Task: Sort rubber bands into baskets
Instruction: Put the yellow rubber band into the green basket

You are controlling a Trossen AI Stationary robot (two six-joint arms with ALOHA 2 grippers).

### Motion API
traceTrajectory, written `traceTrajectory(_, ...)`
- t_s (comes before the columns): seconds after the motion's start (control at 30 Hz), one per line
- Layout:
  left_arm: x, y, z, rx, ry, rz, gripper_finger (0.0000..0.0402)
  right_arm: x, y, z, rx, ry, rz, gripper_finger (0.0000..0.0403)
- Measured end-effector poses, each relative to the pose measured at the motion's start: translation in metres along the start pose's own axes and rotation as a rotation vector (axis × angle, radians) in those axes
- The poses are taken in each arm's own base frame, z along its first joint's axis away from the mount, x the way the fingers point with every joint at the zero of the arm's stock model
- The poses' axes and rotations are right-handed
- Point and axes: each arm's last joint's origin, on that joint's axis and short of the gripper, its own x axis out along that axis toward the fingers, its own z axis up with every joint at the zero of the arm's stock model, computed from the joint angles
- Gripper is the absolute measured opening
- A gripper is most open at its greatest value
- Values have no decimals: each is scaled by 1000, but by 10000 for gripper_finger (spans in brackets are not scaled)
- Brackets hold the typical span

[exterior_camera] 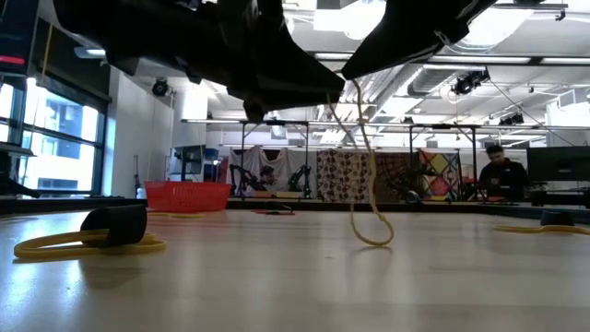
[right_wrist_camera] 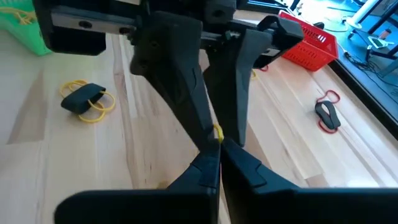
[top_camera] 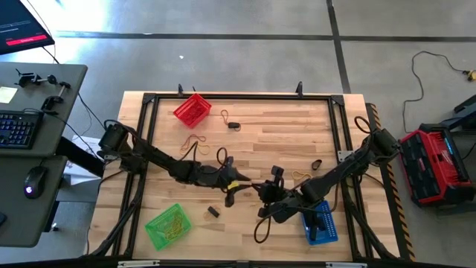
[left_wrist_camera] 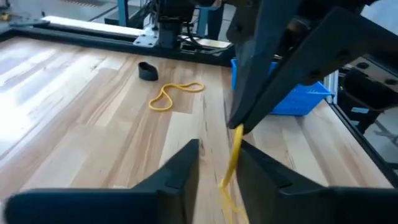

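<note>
High view: right gripper (top_camera: 262,190) and left gripper (top_camera: 232,182) tip to tip over mid-worktop (top_camera: 282,134), a yellow band (top_camera: 238,184) between them. Green basket (top_camera: 167,225) near the front-left, already with yellow loops inside, so probably the target. Red basket (top_camera: 192,109) far back, blue basket (top_camera: 321,223) under the right arm. Risk here: a handover well away from any basket, so a dropped band lands on bare wood.

Low view: band hanging from the dark tips, lowest loop touching the worktop. Could drag or snag on the wood if carried off sideways without a lift first.

Left wrist view: left jaws apart on either side of the dangling strand, not yet pressing it. Right gripper above, clamped shut on the band's top. Thin, slack strand, easy to miss if it swings out of the gap as the jaws come in.

Right wrist view: tips of both grippers crowded together, only a spot of yellow visible at the pinch. Possible finger clash. If the right lets go early, a fall. If late, stretch and snap-back. A black band (right_wrist_camera: 81,98) lying across yellow loops farther off, clear of this.
</note>
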Motion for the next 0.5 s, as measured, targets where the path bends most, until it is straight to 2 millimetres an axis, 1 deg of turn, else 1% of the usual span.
traceTrajectory(0.13,0,-2,1,42,-14,-18,20,0,0,0,3,0,6,0)
traceTrajectory(0.17,0,-2,1,47,-15,-18,10,0,0,0,3,1,8,0)
traceTrajectory(0.33,0,-1,2,69,-20,4,6,0,1,0,0,13,41,10)
traceTrajectory(0.4,0,-1,2,75,-20,5,2,0,1,-1,0,19,46,25)
traceTrajectory(0.5,0,0,1,87,-18,8,2,0,1,-1,8,21,48,60)
